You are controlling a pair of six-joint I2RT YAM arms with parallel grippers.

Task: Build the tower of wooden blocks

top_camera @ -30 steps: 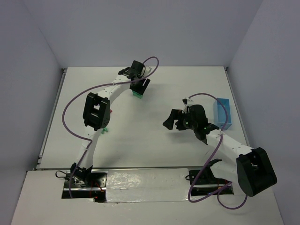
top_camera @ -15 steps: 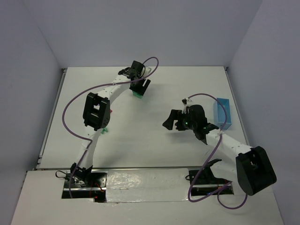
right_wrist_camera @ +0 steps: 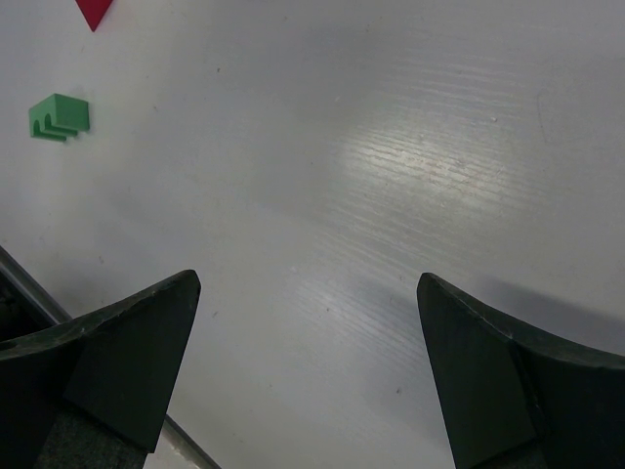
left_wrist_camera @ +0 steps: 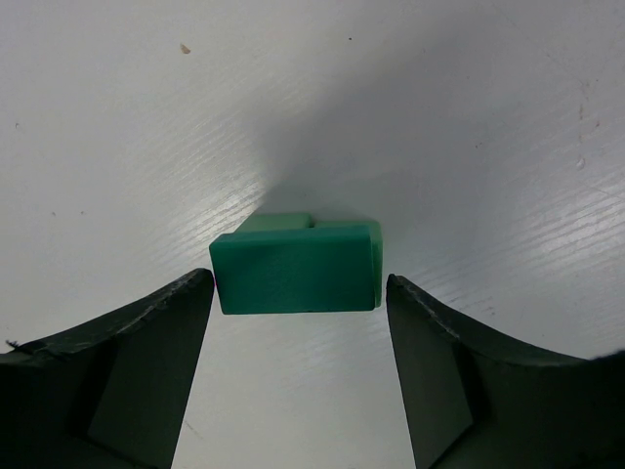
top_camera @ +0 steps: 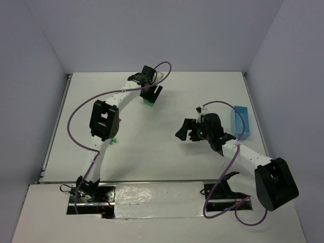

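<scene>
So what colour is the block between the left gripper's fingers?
The block is plain green; the left wrist view shows it best.

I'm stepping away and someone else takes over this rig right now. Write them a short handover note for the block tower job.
Left end effector: open, straddling a green block at the far middle of the table, not clamped on it. A second green piece shows just behind or under it; I cannot tell whether they are stacked.
Right end effector: open, empty, over bare table.
Loose: a notched green block and the red wedge, lying apart on the table near the left arm.
Done: at most the first green pieces placed.
Left: add the notched green block, then cap with the red wedge.
</scene>
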